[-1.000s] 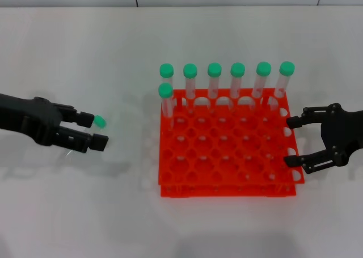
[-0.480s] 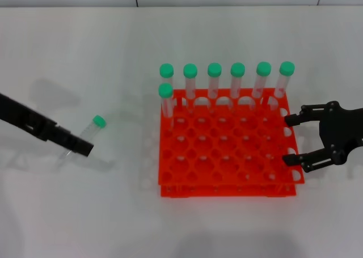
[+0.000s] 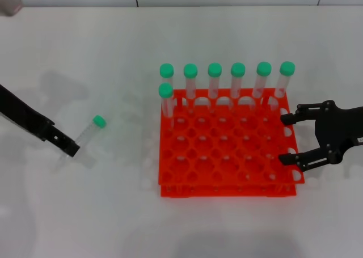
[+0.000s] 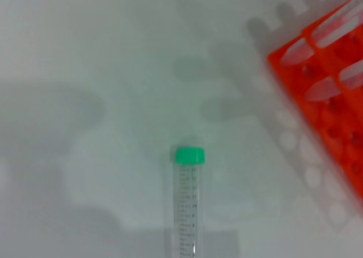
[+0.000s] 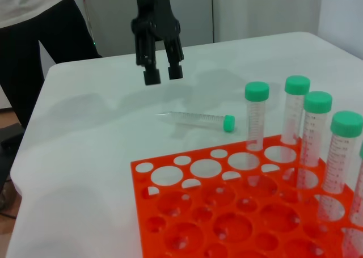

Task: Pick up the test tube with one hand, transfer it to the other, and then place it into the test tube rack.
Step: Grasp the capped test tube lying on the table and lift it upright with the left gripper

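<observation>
The clear plastic test tube with a green screw cap [image 3: 92,129] lies flat on the white surface [image 3: 85,54], left of the orange-red square rack [image 3: 227,150]. The left pincer [image 5: 160,73] hangs above it, wide open, empty. The right pincer [image 3: 289,139] is open beside the rack.

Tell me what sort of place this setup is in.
Probably a lab or robot test bench. An orange rack holds seven green-capped tubes, one more tube lies on a plain white table, and a wall and someone standing beside the table show in the right wrist view.
</observation>
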`<action>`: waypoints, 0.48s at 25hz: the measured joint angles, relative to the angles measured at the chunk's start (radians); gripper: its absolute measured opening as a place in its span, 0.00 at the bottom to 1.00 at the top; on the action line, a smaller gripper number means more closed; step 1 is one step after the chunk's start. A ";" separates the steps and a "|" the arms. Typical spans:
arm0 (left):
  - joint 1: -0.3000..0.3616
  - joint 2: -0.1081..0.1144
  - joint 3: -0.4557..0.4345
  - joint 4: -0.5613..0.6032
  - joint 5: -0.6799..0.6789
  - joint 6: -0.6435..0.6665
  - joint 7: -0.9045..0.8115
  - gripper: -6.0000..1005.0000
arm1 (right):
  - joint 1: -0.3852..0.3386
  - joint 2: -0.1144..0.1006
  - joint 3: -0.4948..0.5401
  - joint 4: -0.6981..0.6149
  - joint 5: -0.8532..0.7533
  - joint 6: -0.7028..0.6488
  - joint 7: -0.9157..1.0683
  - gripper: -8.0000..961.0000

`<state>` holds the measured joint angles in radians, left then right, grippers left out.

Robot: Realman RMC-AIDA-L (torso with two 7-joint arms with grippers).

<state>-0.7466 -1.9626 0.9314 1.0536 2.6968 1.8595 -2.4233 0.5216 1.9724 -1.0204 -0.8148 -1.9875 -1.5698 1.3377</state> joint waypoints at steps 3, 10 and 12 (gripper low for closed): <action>-0.002 -0.012 0.059 -0.002 0.037 -0.017 -0.020 0.86 | 0.000 0.000 -0.001 0.000 -0.001 0.003 0.000 0.90; -0.008 -0.050 0.139 -0.007 0.123 -0.059 -0.043 0.86 | 0.001 0.003 -0.001 0.000 -0.001 0.006 -0.001 0.90; -0.010 -0.059 0.141 -0.007 0.134 -0.065 -0.045 0.86 | 0.001 0.006 -0.001 0.001 -0.001 0.007 -0.003 0.90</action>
<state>-0.7566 -2.0219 1.0722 1.0464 2.8310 1.7940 -2.4685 0.5225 1.9782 -1.0217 -0.8142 -1.9881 -1.5629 1.3349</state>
